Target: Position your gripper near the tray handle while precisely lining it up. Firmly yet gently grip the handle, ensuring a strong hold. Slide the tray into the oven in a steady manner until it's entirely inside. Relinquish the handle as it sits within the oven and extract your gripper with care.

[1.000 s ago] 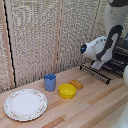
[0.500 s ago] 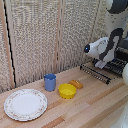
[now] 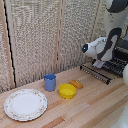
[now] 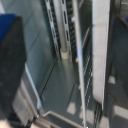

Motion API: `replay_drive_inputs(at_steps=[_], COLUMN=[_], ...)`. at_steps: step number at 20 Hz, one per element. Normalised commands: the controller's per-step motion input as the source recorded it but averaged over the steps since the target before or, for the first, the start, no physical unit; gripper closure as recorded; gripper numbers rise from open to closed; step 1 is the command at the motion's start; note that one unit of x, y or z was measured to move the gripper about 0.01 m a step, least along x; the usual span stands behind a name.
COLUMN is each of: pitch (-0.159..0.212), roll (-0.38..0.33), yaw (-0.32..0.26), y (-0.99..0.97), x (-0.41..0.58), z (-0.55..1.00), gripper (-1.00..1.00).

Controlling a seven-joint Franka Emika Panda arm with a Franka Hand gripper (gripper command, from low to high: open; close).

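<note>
In the exterior view the dark wire tray (image 3: 111, 67) sticks out of the oven (image 3: 123, 49) at the exterior view's right edge. The tray handle (image 3: 94, 74) is the thin bar along the tray's front edge. My gripper (image 3: 98, 64) hangs from the white-and-black arm, right over the tray and just behind the handle. The blurred wrist view shows one dark finger (image 4: 11, 60) with a blue tip at each side of the picture, and the tray's thin bars (image 4: 80, 75) close beneath. The fingers look spread apart, with nothing held.
On the wooden table (image 3: 95, 107) stand a blue cup (image 3: 50, 82), a yellow bowl (image 3: 67, 90), a small orange item (image 3: 76, 84) and a round patterned plate (image 3: 25, 104). A slatted screen (image 3: 45, 35) stands behind them.
The arm and gripper have shifted only slightly over the tray. The tray has not visibly moved.
</note>
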Motion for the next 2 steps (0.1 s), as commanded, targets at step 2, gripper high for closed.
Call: replay_drive_inputs(at_steps=[2], pitch=[0.053], roll=[0.156], yaw=[-0.011], y=[0.62], x=[0.297], z=[0.17], gripper=[-1.0])
